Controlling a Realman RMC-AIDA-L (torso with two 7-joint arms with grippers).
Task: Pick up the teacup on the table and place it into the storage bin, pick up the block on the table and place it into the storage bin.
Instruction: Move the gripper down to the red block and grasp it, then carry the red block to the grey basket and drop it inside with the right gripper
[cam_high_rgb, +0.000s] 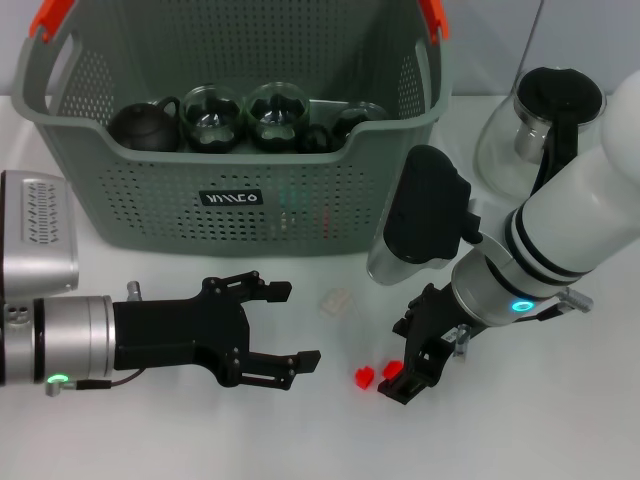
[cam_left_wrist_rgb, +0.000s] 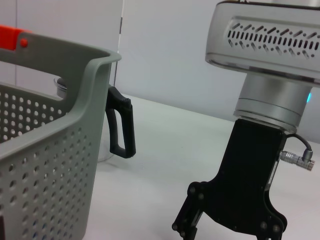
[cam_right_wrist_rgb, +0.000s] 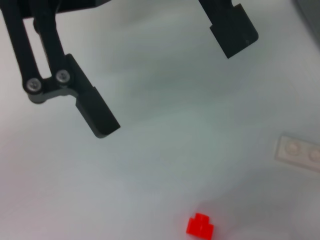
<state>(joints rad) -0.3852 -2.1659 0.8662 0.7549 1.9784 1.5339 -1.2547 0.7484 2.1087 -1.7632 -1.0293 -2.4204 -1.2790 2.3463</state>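
Step in hand: the block. I see no teacup on the table (cam_high_rgb: 560, 430), and two glass cups (cam_high_rgb: 243, 115) already sit in the bin (cam_high_rgb: 330, 200) beside a dark teapot (cam_high_rgb: 140, 125), so I judge the teacup half done.
Bin: far centre of the table, upright, with the pitcher (cam_high_rgb: 540, 120) just to its right.
Red block (cam_high_rgb: 364, 377): on the table, near side, right of centre, well apart from the bin.
Second red piece (cam_high_rgb: 392, 369): just right of the first, touching or nearly touching the right gripper's tip. I cannot tell which.
Pale block (cam_high_rgb: 335, 300): lying flat between the red ones and the bin's front wall.
Right gripper (cam_high_rgb: 405, 378): low over the table, angled down and to the left, right at the red pieces. It is spread wide and holding nothing yet.
Left gripper (cam_high_rgb: 295, 325): near left, level with the table, spread wide and holding nothing. It points right toward the blocks, with a clear gap between it and them.
Next move: probably the right arm must centre on one red piece, close on it and lift straight up. It must then carry the piece far and left, over the bin's front rim, before letting go.
Care needed: the pieces are small and close together, so a skewed closing could knock the neighbour away.
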